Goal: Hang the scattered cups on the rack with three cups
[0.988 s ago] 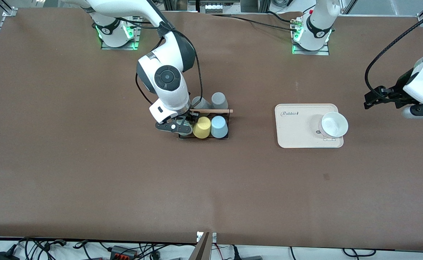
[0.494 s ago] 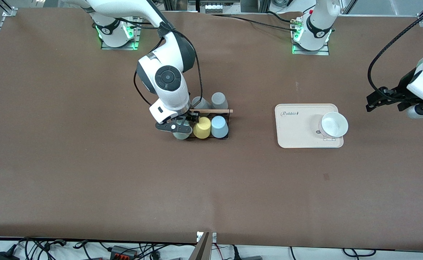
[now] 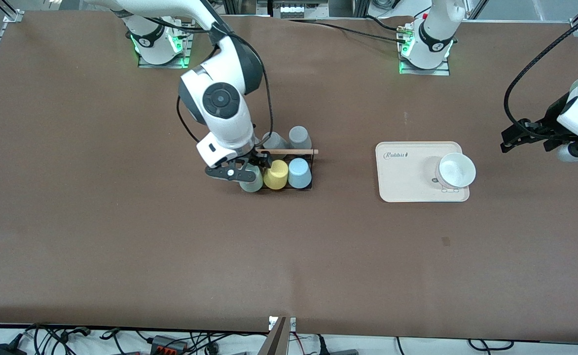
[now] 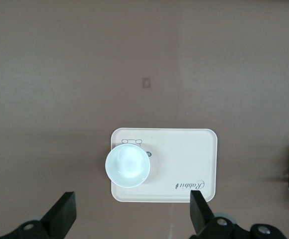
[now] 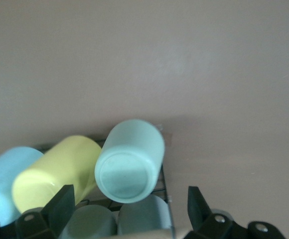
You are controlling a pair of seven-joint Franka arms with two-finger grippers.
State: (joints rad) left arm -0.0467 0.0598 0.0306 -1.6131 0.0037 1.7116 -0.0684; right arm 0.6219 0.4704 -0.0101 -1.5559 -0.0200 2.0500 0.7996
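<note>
The black wire rack (image 3: 310, 170) with its wooden rod (image 3: 289, 151) holds the sage-green cup (image 3: 252, 182), a yellow cup (image 3: 275, 174) and the light blue cup (image 3: 299, 173) in a row, bottoms up and tilted. My right gripper (image 3: 242, 170) is open just above the sage-green cup at the rack's end toward the right arm. In the right wrist view the sage-green cup (image 5: 129, 160) rests free on the rack (image 5: 162, 180) between my spread fingers (image 5: 60, 204), beside the yellow cup (image 5: 55, 172) and blue cup (image 5: 5, 174). My left gripper (image 3: 528, 134) is open and empty, waiting in the air.
Grey cups (image 3: 299, 136) hang on the rack's row farther from the front camera, also in the right wrist view (image 5: 144, 216). A cream tray (image 3: 402, 190) with a white bowl (image 3: 455, 170) lies toward the left arm's end, below my left gripper (image 4: 132, 219) in its wrist view (image 4: 184, 159).
My right gripper has risen a little, uncovering the sage-green cup, which stays on the rack. My left gripper has shifted slightly.
</note>
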